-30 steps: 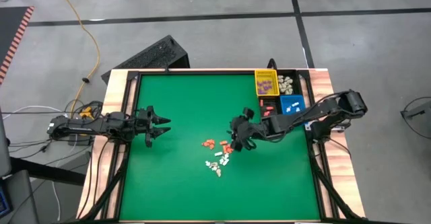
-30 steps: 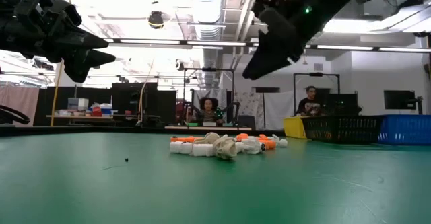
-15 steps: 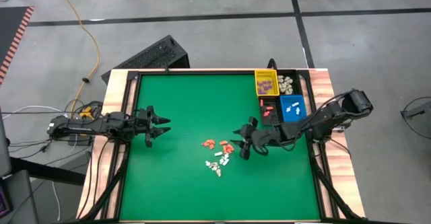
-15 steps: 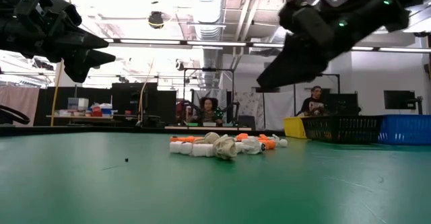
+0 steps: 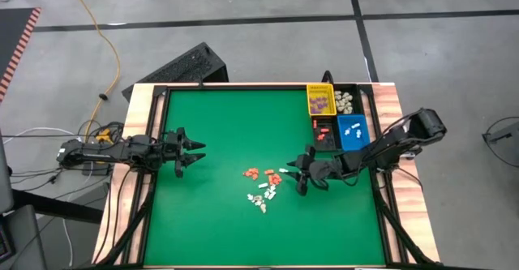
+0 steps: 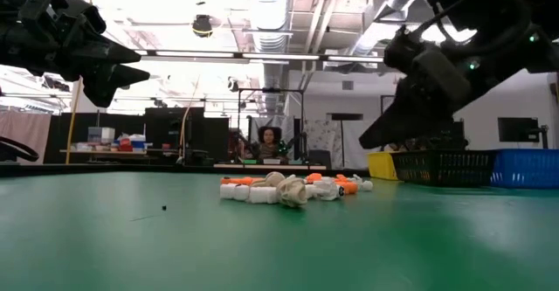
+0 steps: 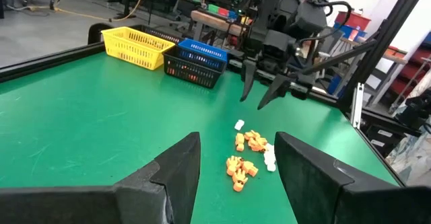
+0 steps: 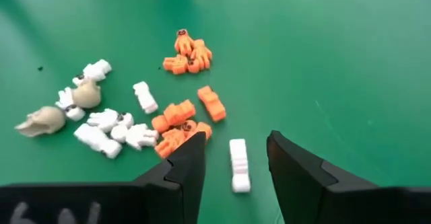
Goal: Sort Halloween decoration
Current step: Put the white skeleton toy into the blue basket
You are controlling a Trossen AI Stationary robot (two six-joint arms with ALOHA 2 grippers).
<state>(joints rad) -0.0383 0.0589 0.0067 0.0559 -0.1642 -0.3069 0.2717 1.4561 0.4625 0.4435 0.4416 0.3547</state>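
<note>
The Halloween decoration lies loose in the middle of the green table: orange pieces (image 5: pixel 259 173), and cream-white ones (image 5: pixel 261 197) nearer the near edge. My right gripper (image 5: pixel 299 177) is open and hangs above the mat just right of the pile, clear of the table in the low view (image 6: pixel 376 138). In the right wrist view its fingers (image 8: pixel 235 143) stand on either side of a single white piece (image 8: pixel 238 165) without touching it. My left gripper (image 5: pixel 195 152) waits open at the table's left side, held level above the mat (image 6: pixel 122 74).
At the far right corner stand a yellow bin (image 5: pixel 320 100), a blue bin (image 5: pixel 351 127) and two black bins, one with cream pieces (image 5: pixel 346 101) and one with red pieces (image 5: pixel 323 130). A raised black frame (image 5: pixel 243 86) borders the table.
My right gripper has come down toward the mat and moved toward the table's near and right edges, ending just right of the pile. It now points more level than it did. The trinkets have not moved.
</note>
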